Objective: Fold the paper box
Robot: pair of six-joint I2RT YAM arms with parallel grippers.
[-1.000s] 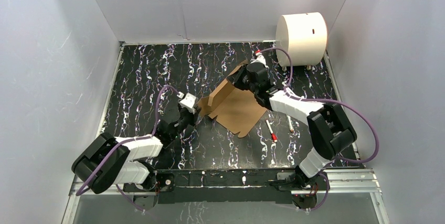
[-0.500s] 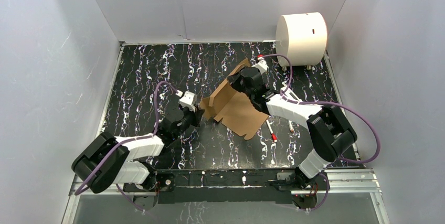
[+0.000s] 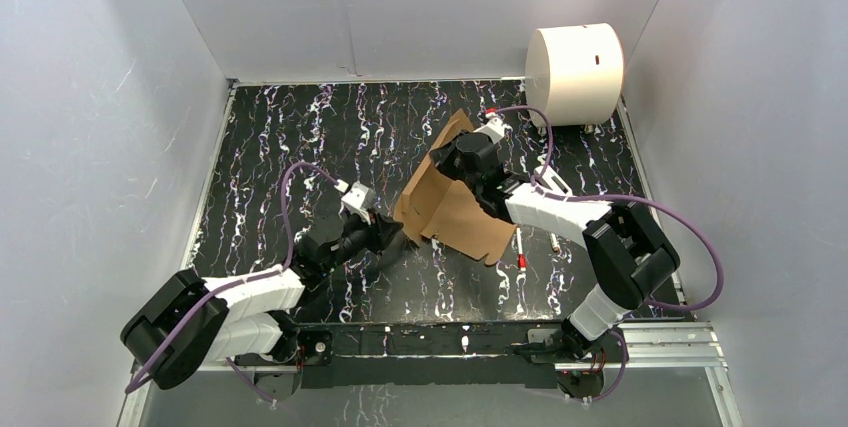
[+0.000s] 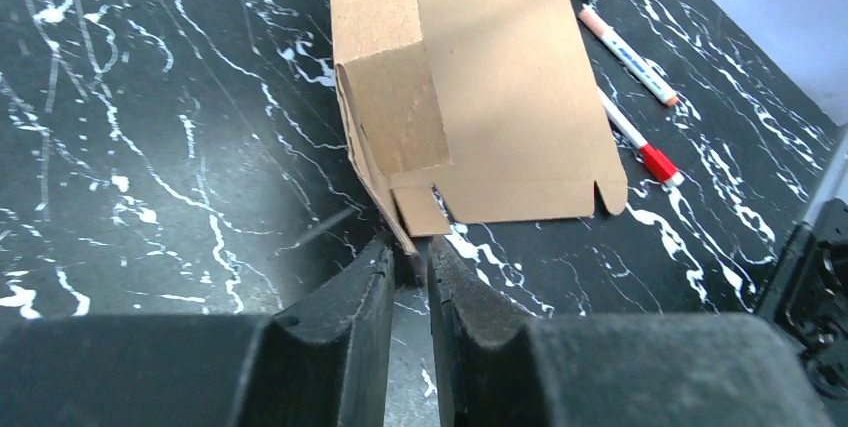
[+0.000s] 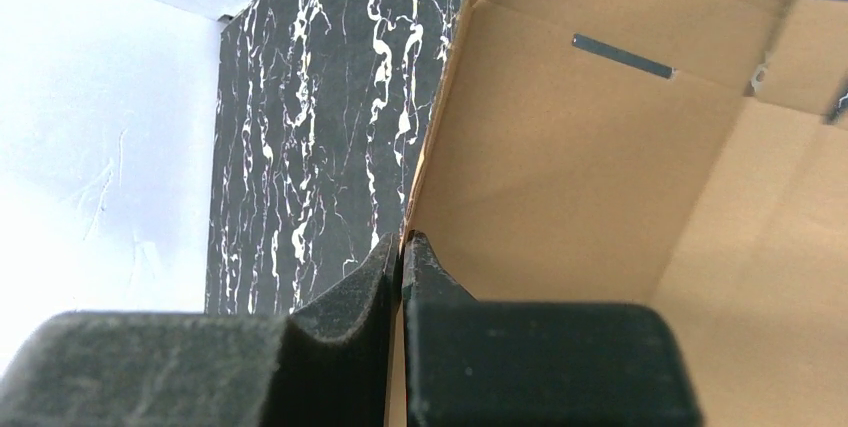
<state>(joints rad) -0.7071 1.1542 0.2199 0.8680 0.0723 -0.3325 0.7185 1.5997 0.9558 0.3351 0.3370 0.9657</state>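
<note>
**Cardboard partly raised, most folds yet to make**

I see the paper box (image 3: 455,212) near the middle of the desk (image 3: 290,137), a little toward its right edge. One side panel stands raised with an end flap bent in, and the wide remainder lies flat. My right end effector (image 5: 402,245) pinches an edge of the raised panel. My left end effector (image 4: 410,259) is slightly spread, with the flap's lower corner at its mouth, ungripped. I judge the task early: the other walls, flaps and closure are not done.

Most of the paper box (image 5: 600,197) beyond the right wrist view's edges; red-capped marker (image 4: 640,140) partly under it.
</note>
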